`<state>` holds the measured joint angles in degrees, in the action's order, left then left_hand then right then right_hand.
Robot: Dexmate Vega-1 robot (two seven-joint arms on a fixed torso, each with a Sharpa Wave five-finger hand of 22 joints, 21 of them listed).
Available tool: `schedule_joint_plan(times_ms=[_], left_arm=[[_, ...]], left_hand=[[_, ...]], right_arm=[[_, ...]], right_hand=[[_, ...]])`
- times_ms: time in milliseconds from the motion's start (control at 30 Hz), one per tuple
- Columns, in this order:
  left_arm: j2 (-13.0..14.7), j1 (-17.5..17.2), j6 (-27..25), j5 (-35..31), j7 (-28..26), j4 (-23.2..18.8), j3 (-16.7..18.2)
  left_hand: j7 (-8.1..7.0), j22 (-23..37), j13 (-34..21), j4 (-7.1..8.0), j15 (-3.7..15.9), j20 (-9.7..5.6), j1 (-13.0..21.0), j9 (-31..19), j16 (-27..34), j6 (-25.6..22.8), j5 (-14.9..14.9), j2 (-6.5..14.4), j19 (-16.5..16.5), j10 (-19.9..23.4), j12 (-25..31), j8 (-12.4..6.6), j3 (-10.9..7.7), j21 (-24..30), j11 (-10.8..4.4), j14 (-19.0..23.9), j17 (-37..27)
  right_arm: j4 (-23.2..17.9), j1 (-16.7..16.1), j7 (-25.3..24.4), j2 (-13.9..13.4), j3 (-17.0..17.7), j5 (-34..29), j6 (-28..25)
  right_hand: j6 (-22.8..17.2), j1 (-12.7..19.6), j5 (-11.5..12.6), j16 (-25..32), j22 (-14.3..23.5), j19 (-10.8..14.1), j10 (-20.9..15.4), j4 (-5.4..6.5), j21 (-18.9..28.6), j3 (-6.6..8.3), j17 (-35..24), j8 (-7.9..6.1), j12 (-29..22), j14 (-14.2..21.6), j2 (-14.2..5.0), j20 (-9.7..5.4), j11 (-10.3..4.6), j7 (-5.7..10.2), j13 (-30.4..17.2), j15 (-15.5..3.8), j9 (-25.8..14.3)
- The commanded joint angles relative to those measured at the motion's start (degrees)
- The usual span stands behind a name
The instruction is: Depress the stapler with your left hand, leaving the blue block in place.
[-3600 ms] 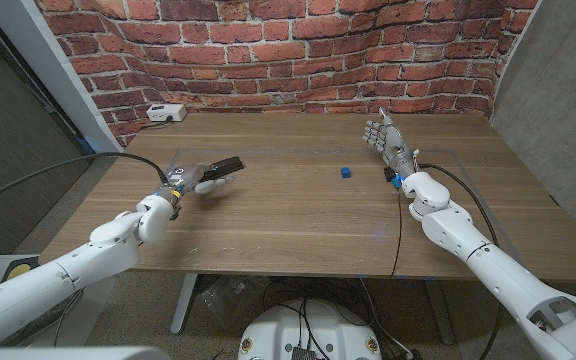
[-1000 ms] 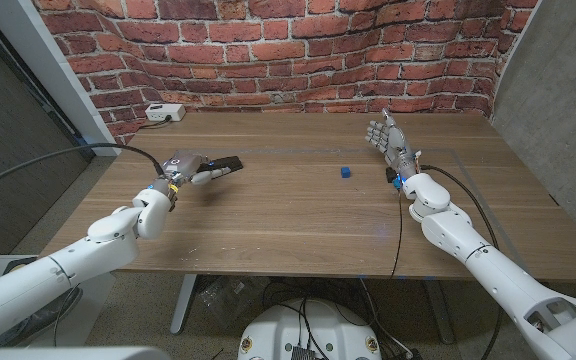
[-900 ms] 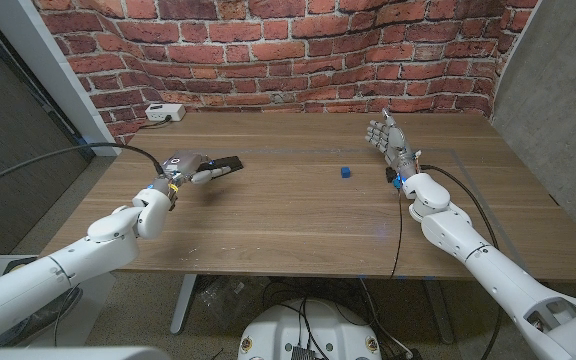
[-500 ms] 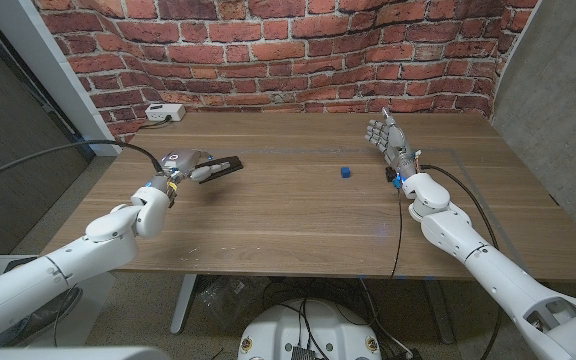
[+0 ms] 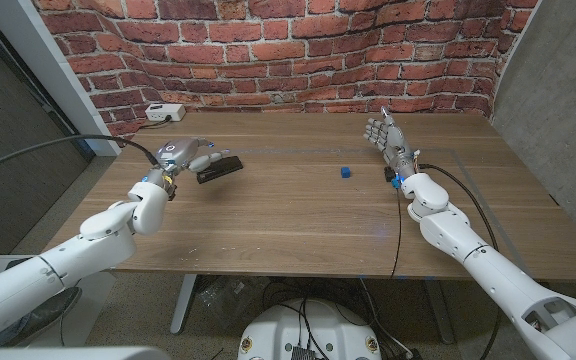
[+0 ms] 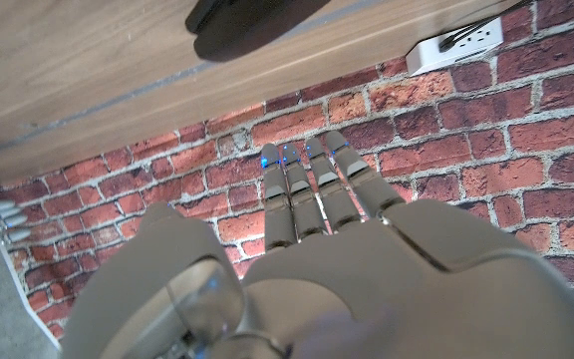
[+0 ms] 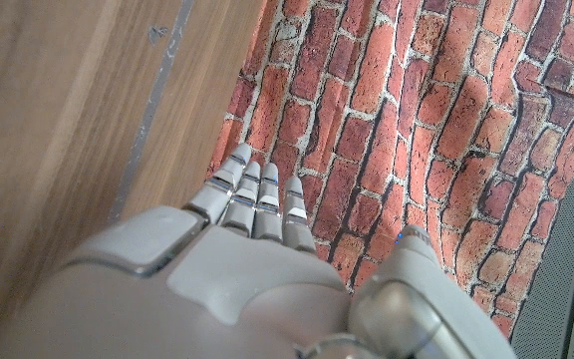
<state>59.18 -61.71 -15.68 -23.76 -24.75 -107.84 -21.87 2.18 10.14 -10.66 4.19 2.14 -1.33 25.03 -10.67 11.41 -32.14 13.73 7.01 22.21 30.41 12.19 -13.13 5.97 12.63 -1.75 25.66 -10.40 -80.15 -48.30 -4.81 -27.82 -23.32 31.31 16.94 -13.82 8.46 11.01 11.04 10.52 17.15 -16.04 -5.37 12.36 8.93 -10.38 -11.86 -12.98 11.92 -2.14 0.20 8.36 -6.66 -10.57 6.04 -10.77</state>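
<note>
Meanwhile, we saw our left hand (image 5: 186, 153) raised just beside the black stapler (image 5: 218, 168), which lay on the wooden table (image 5: 298, 215) toward its left side; whether the fingers (image 6: 309, 194) touched it we could not tell. They reached out straight and close together, holding nothing. Our right hand (image 5: 388, 138) stood upright on the far right, fingers extended and empty. Between the two, nearer the right hand, sat the blue block (image 5: 345, 172).
</note>
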Motion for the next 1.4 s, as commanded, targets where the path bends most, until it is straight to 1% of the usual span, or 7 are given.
schedule_joint_plan(times_ms=[33, 500, 667, 867, 1067, 1200, 1400], left_arm=[[-3.99, -0.11, 6.00, 3.06, -5.70, 0.19, 3.20], [-10.56, -0.10, 19.24, 16.58, -5.00, 4.70, 7.84], [-14.01, 1.14, 26.51, 24.91, -0.99, 8.57, 8.31], [-17.38, 3.75, 32.05, 34.12, 6.12, 12.47, 7.55], [-19.13, 6.65, 34.68, 42.82, 15.13, 15.64, 6.22], [-20.26, 7.65, 34.74, 44.64, 16.18, 16.15, 5.76], [-20.82, 7.75, 32.65, 47.24, 16.70, 15.54, 5.67]], left_hand=[[-0.29, 0.19, -0.16, -0.15, -0.08, 0.18, -0.01, -0.03, -0.21, -0.56, -0.06, 0.38, -0.28, 0.46, -0.27, 0.13, -0.27, -0.06, 0.15, 0.45, -0.02], [0.02, 0.19, -0.16, -0.11, -0.44, 0.70, 0.33, -0.04, -0.34, 0.03, -0.41, 0.63, -0.55, 0.05, -0.64, 0.68, -0.39, -0.32, 0.50, 0.43, -0.04], [0.31, 0.20, -0.18, -0.02, -0.88, 1.41, 0.24, -0.07, -0.68, 1.49, -0.74, 0.24, -1.30, -1.07, -1.11, 1.39, -0.09, -0.70, 1.10, -0.47, -0.07], [0.80, 0.24, -0.23, 0.30, -1.78, 2.29, -0.10, -0.15, -1.15, 5.41, -1.19, -0.11, -3.07, -4.21, -1.89, 2.62, 0.41, -1.32, 2.17, -2.99, -0.16], [1.43, 0.34, -0.35, 1.49, -3.97, 4.21, -2.16, -0.25, -1.32, 15.95, -1.63, -1.62, -7.80, -11.47, -2.00, 3.32, 2.51, -1.82, 4.62, -10.06, -0.33], [2.49, 0.33, -0.36, 1.97, -4.20, 4.24, -3.15, -0.25, -1.48, 19.97, -1.42, -2.22, -10.02, -14.90, -2.12, 3.26, 3.55, -1.99, 4.75, -13.13, -0.35], [2.32, 0.31, -0.35, 2.23, -4.36, 3.84, -3.63, -0.23, -1.45, 23.07, -1.18, -2.37, -12.84, -17.66, -2.13, 3.20, 4.19, -2.31, 4.80, -15.57, -0.35]], right_arm=[[-0.35, -0.33, -0.21, -0.17, 0.01, -1.27, 1.84], [-1.18, -0.80, -0.10, -0.80, 0.55, -2.25, 3.74], [-1.18, -0.71, 0.05, -0.75, 0.42, -2.73, 4.36], [-2.57, -1.19, -0.31, -1.70, 0.85, -3.30, 4.22], [-2.95, -1.26, -0.19, -2.76, 1.41, -3.72, 4.21], [-1.48, -0.51, 0.93, -2.73, 1.47, -3.59, 5.16], [0.33, 0.48, 2.09, -2.84, 1.34, -3.73, 5.75]], right_hand=[[-0.38, 0.42, 0.00, -0.17, 0.19, 0.67, -0.70, -0.31, 0.00, 0.27, -0.21, 0.12, 0.03, 0.34, -0.40, 0.11, -0.11, 0.21, -0.08, -0.03, -0.22], [-0.40, 0.45, -0.02, -0.20, 0.20, 0.70, -0.82, -0.36, -0.03, 0.23, -0.21, 0.17, 0.06, 0.38, -0.36, 0.11, -0.06, 0.24, -0.08, -0.04, -0.22], [-3.64, 0.39, -0.04, -0.22, 0.20, 0.70, -0.98, -0.34, -0.12, 0.13, -0.22, -1.00, 0.11, 0.50, -0.36, 0.12, -0.03, 0.57, -0.08, -0.12, -0.35], [-3.72, 0.40, -0.04, -0.26, 0.20, 0.76, -1.12, -0.35, -0.12, 0.10, -0.21, -0.95, 0.11, 0.49, -0.36, 0.16, -0.12, 0.74, -0.09, -0.15, -0.45], [-2.10, 0.41, -0.04, -0.30, 0.20, 0.81, -1.10, -0.37, -0.14, 0.05, -0.21, -0.19, 0.18, 0.46, -0.32, 0.17, -0.15, 0.65, -0.09, -0.15, -0.46], [-1.78, 0.39, -0.04, -0.33, 0.20, 0.79, -1.03, -0.38, -0.16, 0.02, -0.22, -0.04, 0.23, 0.40, -0.28, 0.18, -0.12, 0.63, -0.09, -0.23, -0.45], [-0.98, 0.22, -0.06, -0.66, 0.21, 0.02, -0.10, -0.36, -0.50, -0.18, -0.24, 0.34, 0.66, -0.57, -0.06, -0.13, -0.22, 0.77, -0.09, -0.26, -0.42]])
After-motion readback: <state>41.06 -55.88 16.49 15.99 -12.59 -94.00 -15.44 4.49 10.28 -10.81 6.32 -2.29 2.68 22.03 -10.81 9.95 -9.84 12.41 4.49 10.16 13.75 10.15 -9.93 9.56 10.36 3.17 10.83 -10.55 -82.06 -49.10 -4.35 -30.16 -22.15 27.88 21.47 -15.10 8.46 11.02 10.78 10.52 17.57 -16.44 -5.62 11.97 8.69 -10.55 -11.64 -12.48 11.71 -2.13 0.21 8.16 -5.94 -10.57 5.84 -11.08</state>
